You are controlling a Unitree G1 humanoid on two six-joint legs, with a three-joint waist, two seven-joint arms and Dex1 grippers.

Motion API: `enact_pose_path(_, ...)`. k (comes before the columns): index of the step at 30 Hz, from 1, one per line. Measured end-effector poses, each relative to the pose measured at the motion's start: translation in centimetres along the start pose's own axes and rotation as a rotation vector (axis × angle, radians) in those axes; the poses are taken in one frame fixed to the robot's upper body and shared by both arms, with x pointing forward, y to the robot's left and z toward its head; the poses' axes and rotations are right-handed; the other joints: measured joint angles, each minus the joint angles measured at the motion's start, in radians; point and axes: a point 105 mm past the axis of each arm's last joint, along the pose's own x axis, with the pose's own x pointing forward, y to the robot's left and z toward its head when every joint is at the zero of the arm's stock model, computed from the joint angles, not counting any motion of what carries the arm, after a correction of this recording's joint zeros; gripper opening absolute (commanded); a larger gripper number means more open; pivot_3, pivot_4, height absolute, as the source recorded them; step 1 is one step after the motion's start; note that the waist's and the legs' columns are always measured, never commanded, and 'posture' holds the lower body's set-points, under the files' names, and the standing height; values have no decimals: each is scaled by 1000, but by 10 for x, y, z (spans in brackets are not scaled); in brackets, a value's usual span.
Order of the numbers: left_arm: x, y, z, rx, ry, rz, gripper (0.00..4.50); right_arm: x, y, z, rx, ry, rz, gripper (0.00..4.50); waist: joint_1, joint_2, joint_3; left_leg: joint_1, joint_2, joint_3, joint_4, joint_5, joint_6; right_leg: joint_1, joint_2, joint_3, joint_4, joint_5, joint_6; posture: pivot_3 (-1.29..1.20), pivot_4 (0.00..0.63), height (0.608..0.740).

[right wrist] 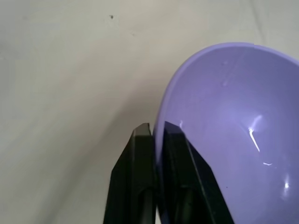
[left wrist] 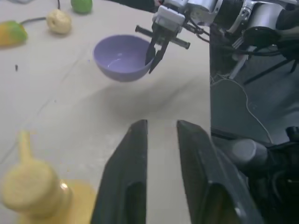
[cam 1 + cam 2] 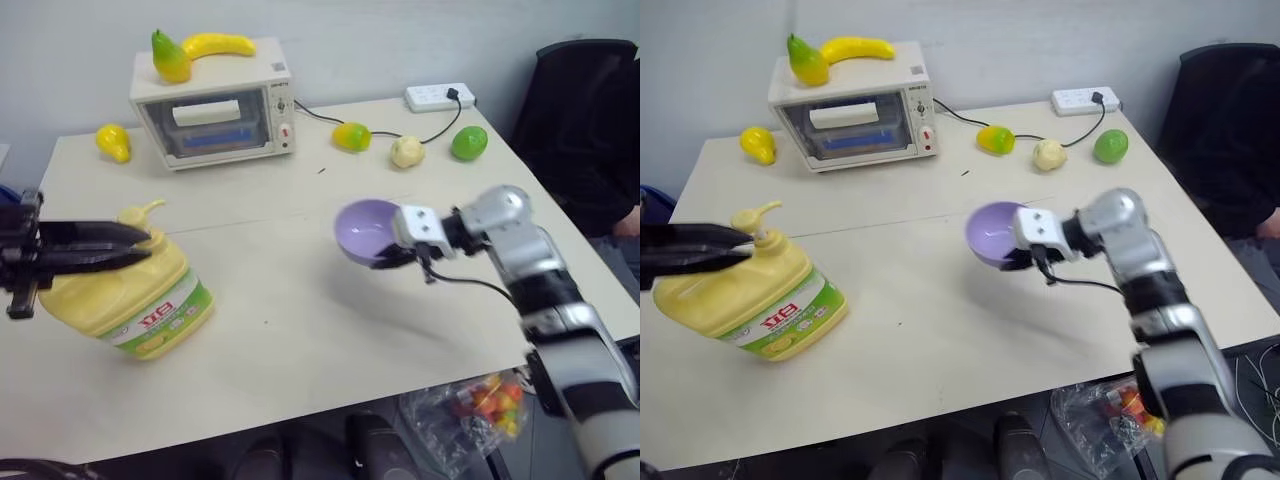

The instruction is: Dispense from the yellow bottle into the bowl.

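Observation:
The yellow bottle (image 3: 140, 295), a squat jug with a green-and-white label, stands tilted on the left of the table (image 3: 300, 330). My left gripper (image 3: 140, 243) hovers level beside its pump top (image 3: 140, 213). The fingers (image 2: 135, 154) are open with nothing between them, and the pump head (image 2: 30, 184) lies off to one side of them. The lavender bowl (image 3: 365, 228) hangs above the middle of the table. My right gripper (image 3: 392, 255) is shut on its near rim, the fingers (image 1: 140, 154) pinching the wall. The bowl looks empty.
A small toaster oven (image 3: 215, 110) with a pear and a banana on top stands at the back. Loose fruits (image 3: 351, 135) and a power strip (image 3: 438, 96) lie along the far side. A black chair (image 3: 585, 120) is at the right, and a plastic bag (image 3: 480, 405) hangs below the table's front edge.

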Motion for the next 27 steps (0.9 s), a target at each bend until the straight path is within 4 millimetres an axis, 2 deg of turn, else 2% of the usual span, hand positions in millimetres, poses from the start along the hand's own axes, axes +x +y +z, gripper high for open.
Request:
enact_pose_path(2,-5,-11,-12,-27,38,12,2669,0,21,-10,35,3,17,0,10,-1,0,2,0,4,1,0,0,0,1,2,-1,0,-1,0,150,740)
enact_pose_path(7,-5,-43,-45,-84,131,8,4148,10,38,-21,57,-3,-29,0,33,-2,1,8,0,10,1,1,1,3,0,9,-2,-1,-2,0,150,740)
enact_pose_path(8,-5,-47,-49,-86,146,10,4473,11,38,-22,56,-2,-47,633,42,-2,1,8,0,10,2,0,1,3,0,9,-2,-1,-2,0,150,740)
enact_pose_path(12,-2,-63,-68,-92,180,37,4500,11,30,-31,43,19,-138,1919,58,-2,1,7,1,10,1,0,2,3,0,9,-5,0,-3,0,150,740)
enact_pose_path(15,-3,-62,-71,-77,154,83,4500,12,32,-46,68,40,-177,2910,78,-2,1,7,0,10,1,0,2,3,0,9,-6,0,-3,0,150,740)
enact_pose_path(19,-3,-57,-72,-49,144,129,4500,15,40,-59,97,49,-190,4260,76,-3,1,7,0,10,1,0,2,4,0,9,-6,0,-3,0,150,740)
enact_pose_path(20,-3,-56,-72,-43,142,134,4500,15,41,-60,103,49,-190,4464,76,-3,1,7,0,10,1,0,2,4,0,9,-6,0,-3,0,150,740)
enact_pose_path(25,1,-49,-72,-28,124,141,4500,11,49,-64,121,54,-196,4464,75,-3,1,8,1,10,0,0,2,4,1,9,-6,0,-3,0,150,740)
enact_pose_path(27,-2,-45,-73,-29,121,156,4500,-2,53,-59,143,32,-217,4464,76,-2,1,7,1,10,0,0,2,4,1,8,-7,0,-3,0,150,740)
